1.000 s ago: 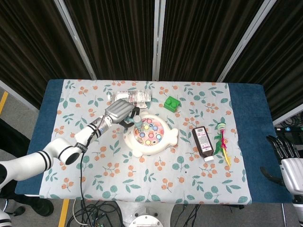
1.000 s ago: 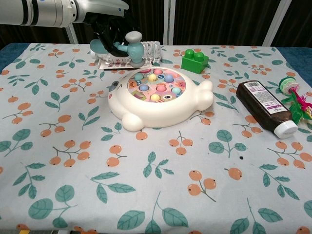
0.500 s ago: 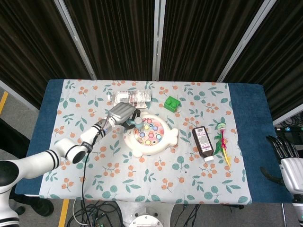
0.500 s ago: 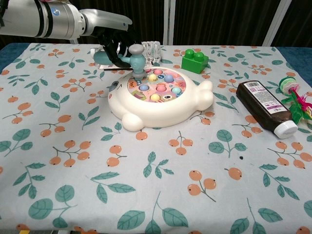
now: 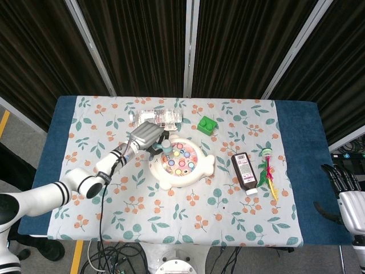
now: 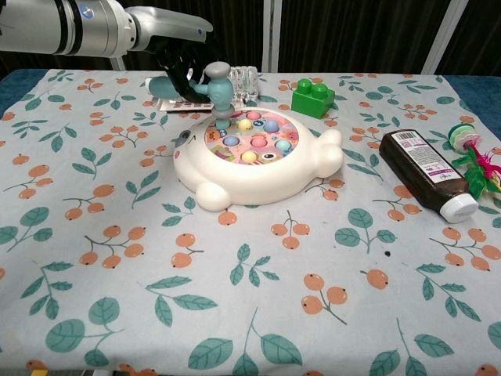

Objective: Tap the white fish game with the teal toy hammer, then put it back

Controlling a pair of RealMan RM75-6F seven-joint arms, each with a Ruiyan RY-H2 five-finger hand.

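- Dark vertical curtains hang behind a tabletop (image 5: pixel 296 171) covered by a white cloth with a leaf-and-orange-berry print over blue
- White fish game (image 6: pixel 258 157), a rounded white toy with coloured pegs on a pink top, sits near the middle of the tabletop
- Left robot hand (image 6: pixel 178 61) reaches in from the far left with its fingers wrapped around the handle of the teal toy hammer (image 6: pixel 211 88)
- Teal hammer head points down over the far left edge of the game's pink top; whether it touches a peg is unclear
- Clear plastic bottle (image 5: pixel 157 117) lies on its side just beyond the left robot hand
- Green toy brick (image 6: pixel 312 96) stands just beyond the game, slightly to the right
- Dark brown bottle (image 6: pixel 428 173) with a white cap lies on the right, and a green and pink toy (image 6: pixel 477 164) lies beside it at the right edge
- Right robot hand (image 5: pixel 348 191) rests off the right edge of the tabletop, holding nothing, fingers apart
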